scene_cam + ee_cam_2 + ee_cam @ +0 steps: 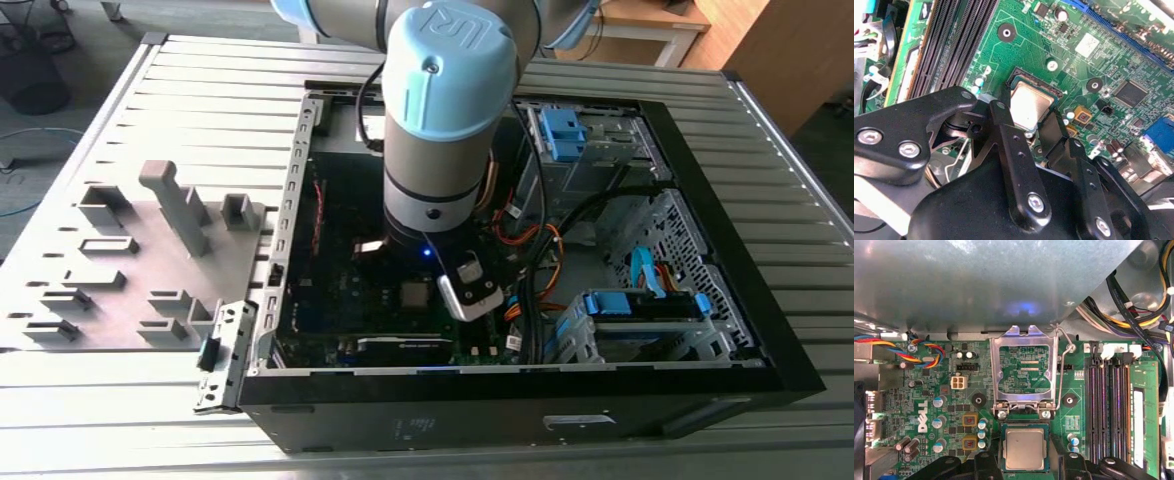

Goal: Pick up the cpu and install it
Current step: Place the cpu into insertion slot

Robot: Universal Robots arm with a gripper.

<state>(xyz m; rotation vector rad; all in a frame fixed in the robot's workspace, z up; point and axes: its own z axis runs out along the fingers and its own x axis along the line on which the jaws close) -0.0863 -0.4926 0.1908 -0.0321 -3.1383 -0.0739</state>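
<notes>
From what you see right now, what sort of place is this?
Likely a robotics test bench for computer assembly: an open computer case lies on a slotted metal table, a grey tray sits beside it, and the cpu sits on the motherboard.

The arm (434,130) is a silver-grey tube capped with a pale blue, round joint cover (447,60) bearing raised letters. The gripper (1029,117) is matt black metal, pinned together with bright silver screws (1035,202).
</notes>
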